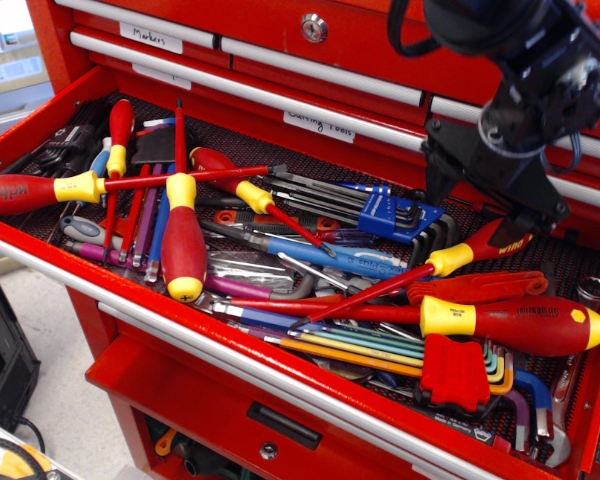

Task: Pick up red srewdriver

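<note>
The red screwdriver [492, 244] lies at the right of the open drawer. It has a slim red handle with yellow "wiha" lettering and a yellow collar [448, 260]. Its thin red shaft runs down-left to about the drawer's middle. My black gripper [488, 212] hangs just above the far end of the handle and hides part of it. It is open, with one finger [435, 188] to the left of the handle and the other over it. It holds nothing.
A fat red-handled screwdriver [525, 325] lies just in front. A similar slim wiha screwdriver [25, 192] lies far left. A blue hex-key holder [388, 215], a red hex-key set [455, 372] and many loose tools crowd the drawer. Closed drawers [310, 60] rise behind.
</note>
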`<move>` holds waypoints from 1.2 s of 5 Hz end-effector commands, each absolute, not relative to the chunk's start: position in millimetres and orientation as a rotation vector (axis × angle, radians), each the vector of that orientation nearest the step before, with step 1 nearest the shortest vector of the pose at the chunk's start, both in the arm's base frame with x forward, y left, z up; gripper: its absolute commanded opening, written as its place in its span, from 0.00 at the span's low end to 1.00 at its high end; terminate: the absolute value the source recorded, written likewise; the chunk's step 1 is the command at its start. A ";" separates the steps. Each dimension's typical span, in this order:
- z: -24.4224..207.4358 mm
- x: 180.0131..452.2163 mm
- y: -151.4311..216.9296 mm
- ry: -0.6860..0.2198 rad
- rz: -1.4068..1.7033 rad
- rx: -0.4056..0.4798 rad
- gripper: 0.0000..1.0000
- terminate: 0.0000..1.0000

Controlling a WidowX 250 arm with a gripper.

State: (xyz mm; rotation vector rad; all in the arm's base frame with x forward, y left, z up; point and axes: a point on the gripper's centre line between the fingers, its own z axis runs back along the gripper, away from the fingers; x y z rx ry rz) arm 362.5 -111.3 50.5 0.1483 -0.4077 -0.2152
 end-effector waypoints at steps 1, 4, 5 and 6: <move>45.6 365.2 -117.4 -0.461 -0.227 0.092 1.00 0.00; 19.4 371.0 -112.2 -0.499 -0.253 0.066 1.00 0.00; 8.8 372.8 -112.9 -0.503 -0.256 0.033 1.00 0.00; -1.9 367.3 -126.4 -0.486 -0.209 -0.054 1.00 0.00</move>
